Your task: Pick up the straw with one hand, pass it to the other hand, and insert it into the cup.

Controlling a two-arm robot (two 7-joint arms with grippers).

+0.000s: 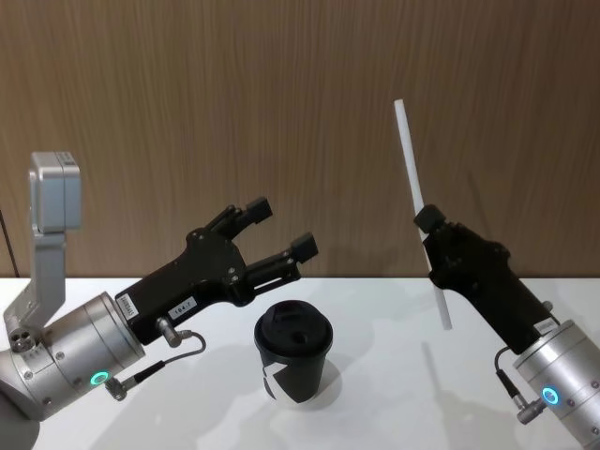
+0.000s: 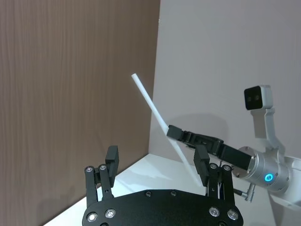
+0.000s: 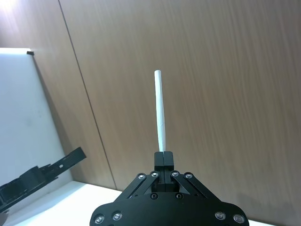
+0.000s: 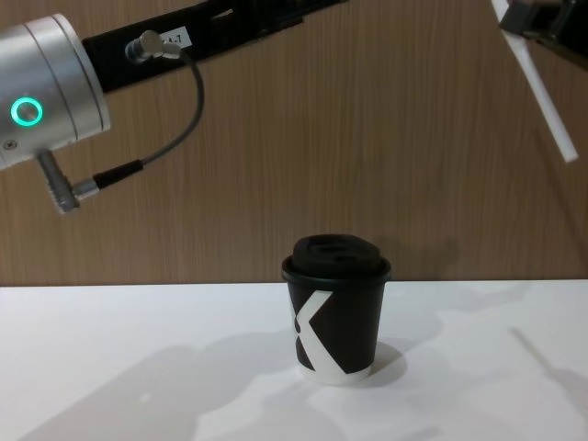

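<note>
Inspector: Gripper states, right arm first.

Technician: Right gripper [image 1: 427, 217] is clamped on the straw [image 1: 409, 155], with both fingers pressed together around it near its middle. The straw is held in the air on the robot's right. It is tilted, with its upper end leaning toward the robot's left in front of the wood-panel wall [image 1: 281, 94]. Its lower end hangs above the white table [image 1: 394, 375].

Inspector: Left arm?

Technician: Left gripper [image 1: 281, 227] is raised on the robot's left. Its fingers are spread wide and hold nothing. It points toward the right gripper, apart from the straw.

Inspector: Container status?

Technician: The cup [image 4: 335, 322] stands upright on the table between the two arms, lower than both grippers. Its black domed lid [image 4: 335, 255] is seated on the rim. The lid hides the interior, so the contents cannot be told. The white K-like mark faces the chest camera. The straw is up and to the robot's right of the cup, well apart from it.
</note>
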